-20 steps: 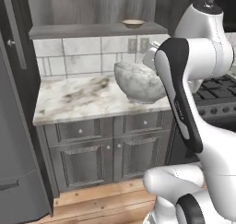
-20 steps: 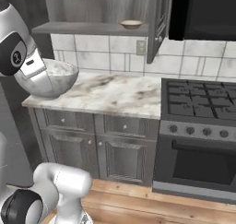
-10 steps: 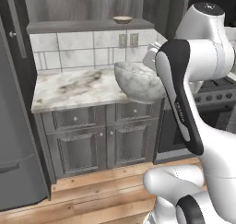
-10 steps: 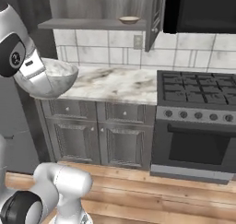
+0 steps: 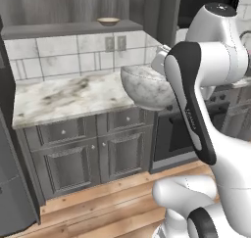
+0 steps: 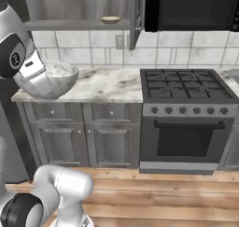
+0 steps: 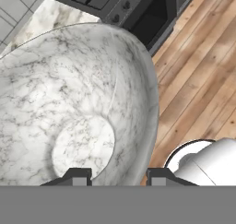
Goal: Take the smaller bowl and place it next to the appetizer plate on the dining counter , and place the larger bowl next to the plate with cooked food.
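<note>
With the hand clamped on the rim of the larger bowl beside the stove, carry it level, clear of the counter edge.

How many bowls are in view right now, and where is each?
2. The larger bowl is gripped at its rim by the claw, held beside the marble counter. The smaller bowl sits on the shelf above.
</note>
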